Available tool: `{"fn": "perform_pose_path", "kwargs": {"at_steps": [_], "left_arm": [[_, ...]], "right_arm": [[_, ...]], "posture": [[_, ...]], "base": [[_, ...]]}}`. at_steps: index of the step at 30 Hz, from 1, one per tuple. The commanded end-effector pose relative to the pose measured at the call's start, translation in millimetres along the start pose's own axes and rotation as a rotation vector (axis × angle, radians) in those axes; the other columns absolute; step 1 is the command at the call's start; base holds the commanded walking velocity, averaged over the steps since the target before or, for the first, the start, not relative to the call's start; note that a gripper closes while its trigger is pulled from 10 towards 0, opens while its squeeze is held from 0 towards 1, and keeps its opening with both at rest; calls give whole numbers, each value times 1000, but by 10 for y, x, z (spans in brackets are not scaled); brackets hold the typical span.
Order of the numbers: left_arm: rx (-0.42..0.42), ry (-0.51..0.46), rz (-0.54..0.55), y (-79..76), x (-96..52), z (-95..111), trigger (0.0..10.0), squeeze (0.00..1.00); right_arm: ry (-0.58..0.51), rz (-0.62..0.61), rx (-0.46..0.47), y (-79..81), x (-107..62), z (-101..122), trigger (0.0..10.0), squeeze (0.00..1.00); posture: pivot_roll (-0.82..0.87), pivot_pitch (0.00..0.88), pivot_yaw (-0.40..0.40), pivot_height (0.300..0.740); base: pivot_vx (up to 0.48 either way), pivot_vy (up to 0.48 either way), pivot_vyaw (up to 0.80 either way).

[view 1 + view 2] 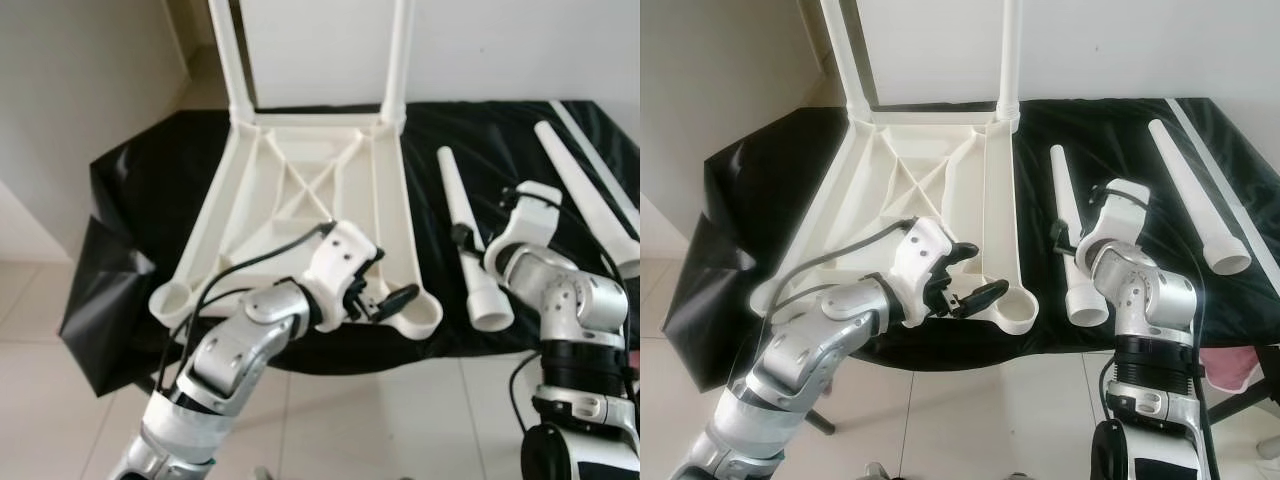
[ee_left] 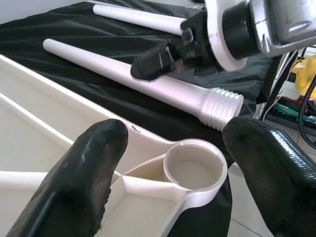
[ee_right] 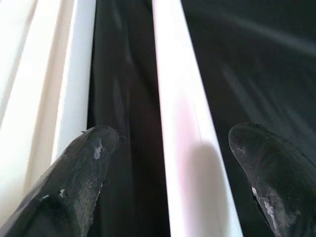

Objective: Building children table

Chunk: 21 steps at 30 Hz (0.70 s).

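Observation:
The white table top [image 1: 300,190] lies upside down on the black cloth, with two legs [image 1: 398,60] standing upright in its far corners. My left gripper [image 1: 388,300] is open just over the near right corner, its fingers [image 2: 98,148] on either side of the empty threaded socket [image 2: 195,170]. A loose white leg [image 1: 468,240] lies to the right of the top, threaded end [image 2: 219,106] toward me. My right gripper [image 3: 173,143] is open astride that leg [image 3: 182,123], its pads apart from it.
A second loose leg [image 1: 590,195] lies further right, and a thin white strip [image 1: 590,125] beyond it. The black cloth [image 1: 150,180] hangs over the table's near edge above the white tiled floor [image 1: 400,420]. The near left socket [image 1: 175,298] is empty.

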<state>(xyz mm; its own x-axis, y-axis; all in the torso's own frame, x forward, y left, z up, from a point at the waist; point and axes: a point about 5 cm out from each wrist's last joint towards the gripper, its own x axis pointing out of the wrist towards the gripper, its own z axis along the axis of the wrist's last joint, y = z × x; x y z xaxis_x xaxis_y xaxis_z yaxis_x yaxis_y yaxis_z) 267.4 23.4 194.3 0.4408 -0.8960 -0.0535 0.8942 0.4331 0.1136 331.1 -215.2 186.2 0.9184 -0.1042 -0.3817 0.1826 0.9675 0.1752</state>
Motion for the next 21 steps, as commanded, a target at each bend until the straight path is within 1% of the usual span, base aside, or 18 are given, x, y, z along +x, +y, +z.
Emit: {"fn": "perform_pose_path", "kwargs": {"at_steps": [1, 2, 4, 5, 6, 11, 13, 16, 21], "left_arm": [[6, -4, -104, -63, 10, 35, 10000, 0], [6, -4, -104, -63, 10, 35, 10000, 0], [6, -9, -93, -45, 10, 47, 10000, 0], [6, -9, -93, -45, 10, 47, 10000, 0], [5, -12, -85, -35, 11, 56, 10000, 0], [5, -15, -77, -29, 13, 61, 10000, 0], [5, -15, -77, -29, 13, 61, 10000, 0], [-2, -22, -65, -21, 25, 71, 10000, 0], [-2, -26, -57, -9, 34, 76, 10000, 0]], "right_arm": [[54, -12, -34, -23, 19, -3, 10000, 0], [54, -12, -34, -23, 19, -3, 10000, 0], [113, -38, -65, -80, 41, -52, 10000, 0], [113, -38, -65, -80, 41, -52, 10000, 0], [161, -49, -74, -115, 52, -93, 10000, 0], [204, -52, -80, -143, 69, -125, 10000, 0], [204, -52, -80, -143, 69, -125, 10000, 0], [235, -41, -89, -168, 117, -142, 10000, 0], [272, -24, -91, -153, 188, -166, 10000, 0]], "posture": [[-59, 19, 30, 740], [-59, 19, 30, 740], [-57, 18, 24, 740], [-57, 18, 24, 740], [-55, 18, 19, 740], [-53, 18, 12, 740], [-53, 18, 12, 740], [-55, 20, 6, 740], [-59, 21, 5, 740]], "base": [[0, 0, 0], [0, 0, 0], [0, 0, 0], [0, 0, 0], [0, 0, 0], [0, 0, 0], [0, 0, 0], [0, 0, 0], [0, 0, 0]]}}
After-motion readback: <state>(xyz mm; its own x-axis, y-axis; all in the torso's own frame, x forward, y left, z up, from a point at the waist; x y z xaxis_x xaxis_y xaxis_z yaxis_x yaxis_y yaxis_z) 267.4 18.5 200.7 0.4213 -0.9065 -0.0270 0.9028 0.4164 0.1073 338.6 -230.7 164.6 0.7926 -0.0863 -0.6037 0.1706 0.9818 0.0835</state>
